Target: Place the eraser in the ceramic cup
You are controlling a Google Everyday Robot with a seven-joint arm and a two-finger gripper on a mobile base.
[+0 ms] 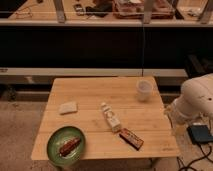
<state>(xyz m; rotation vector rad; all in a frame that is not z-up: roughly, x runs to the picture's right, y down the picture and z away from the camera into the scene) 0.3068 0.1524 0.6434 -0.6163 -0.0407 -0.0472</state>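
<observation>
The eraser (131,138), a dark reddish-brown bar with orange marks, lies flat near the table's front right edge. The ceramic cup (144,90), plain off-white, stands upright near the table's back right corner, well apart from the eraser. My white arm (197,100) hangs beside the table's right edge. The gripper (175,120) is at its lower end, off the table, to the right of the eraser and in front of the cup. It holds nothing that I can see.
A white bottle (110,118) lies on its side mid-table, just left of the eraser. A pale beige block (68,107) lies at the left. A green plate (52,146) with a brown item sits at the front left corner. A dark box (200,134) is on the floor at the right.
</observation>
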